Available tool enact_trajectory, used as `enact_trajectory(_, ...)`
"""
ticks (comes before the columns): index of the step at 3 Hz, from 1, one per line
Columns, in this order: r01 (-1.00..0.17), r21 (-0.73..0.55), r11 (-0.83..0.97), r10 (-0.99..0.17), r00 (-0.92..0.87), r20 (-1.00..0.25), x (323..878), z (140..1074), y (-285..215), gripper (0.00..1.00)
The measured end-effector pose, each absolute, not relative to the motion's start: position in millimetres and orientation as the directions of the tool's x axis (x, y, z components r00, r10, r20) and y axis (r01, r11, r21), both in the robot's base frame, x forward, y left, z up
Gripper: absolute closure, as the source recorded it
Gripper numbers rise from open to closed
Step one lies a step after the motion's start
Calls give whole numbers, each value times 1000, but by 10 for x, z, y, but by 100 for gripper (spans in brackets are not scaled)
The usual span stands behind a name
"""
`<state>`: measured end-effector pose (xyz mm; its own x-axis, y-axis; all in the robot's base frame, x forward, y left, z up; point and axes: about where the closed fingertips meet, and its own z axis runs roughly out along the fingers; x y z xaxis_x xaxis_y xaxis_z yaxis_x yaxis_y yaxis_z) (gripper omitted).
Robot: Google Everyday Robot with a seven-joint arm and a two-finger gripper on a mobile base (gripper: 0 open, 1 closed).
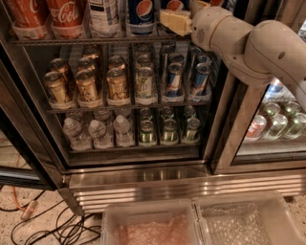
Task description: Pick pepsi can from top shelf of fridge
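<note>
Standing on the top shelf (71,41) of the fridge (143,186), the pepsi can (141,14) is just beside the pincer (165,21), which hangs above that shelf; it is partly open, but whether it is closing cannot be told.

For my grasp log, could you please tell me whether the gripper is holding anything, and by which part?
It cannot be told: the cream-coloured gripper is at the top wire shelf, beside the dark blue aluminium Pepsi can.

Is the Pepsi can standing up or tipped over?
Upright: the pepsi can stands on the top shelf, logo level; the end effector hovers beside it.
</note>
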<state>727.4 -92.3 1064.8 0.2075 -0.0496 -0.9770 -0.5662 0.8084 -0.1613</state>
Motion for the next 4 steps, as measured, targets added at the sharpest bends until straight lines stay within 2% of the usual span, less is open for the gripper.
enact_trajectory(1,-566,-161,808,-50,208,-977,7269,10662,-922,99)
enact_trajectory(4,-580,-197,790,-40,271,-962,7269,10892,-837,100)
